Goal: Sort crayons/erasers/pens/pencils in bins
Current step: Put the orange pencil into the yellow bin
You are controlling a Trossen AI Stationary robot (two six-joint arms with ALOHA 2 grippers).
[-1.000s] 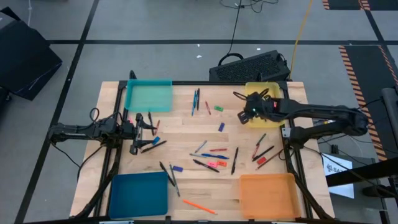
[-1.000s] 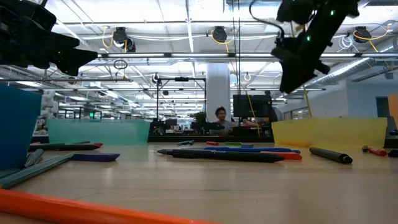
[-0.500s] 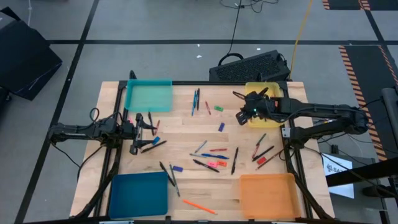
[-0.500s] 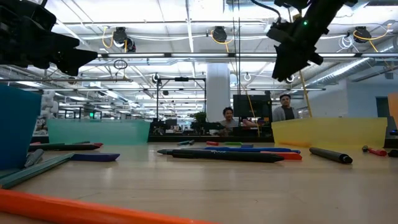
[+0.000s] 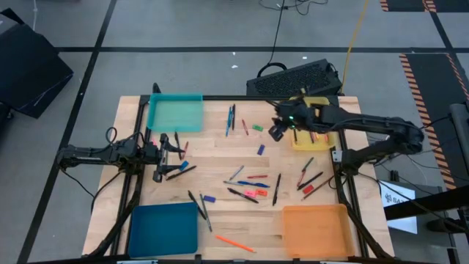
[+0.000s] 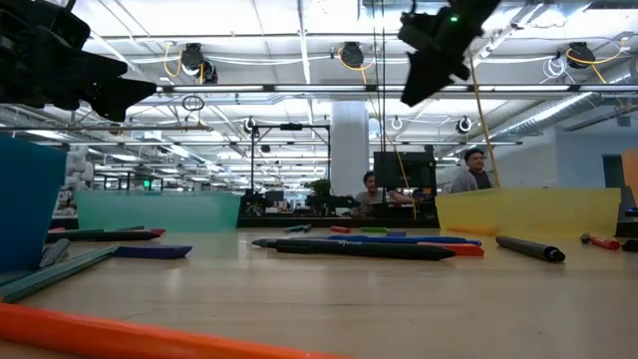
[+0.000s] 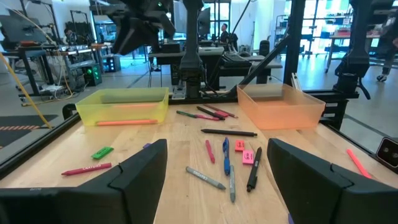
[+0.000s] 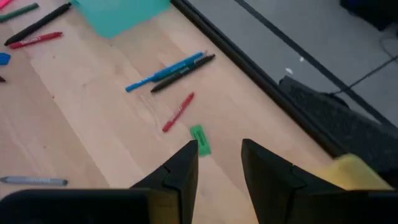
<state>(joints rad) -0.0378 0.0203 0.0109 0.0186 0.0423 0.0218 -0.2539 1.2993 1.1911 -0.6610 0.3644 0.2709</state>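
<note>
Your right gripper [image 5: 276, 130] hangs above the table beside the yellow bin [image 5: 320, 139], fingers slightly parted, nothing between them; a green eraser [image 8: 199, 139] lies below, seemingly untouched. Your left gripper [image 5: 178, 150] waits wide open near the teal bin [image 5: 175, 114], empty.

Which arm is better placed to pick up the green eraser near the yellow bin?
The right. Its gripper hangs open, close to the green eraser, empty. The left gripper waits far across the table.
</note>
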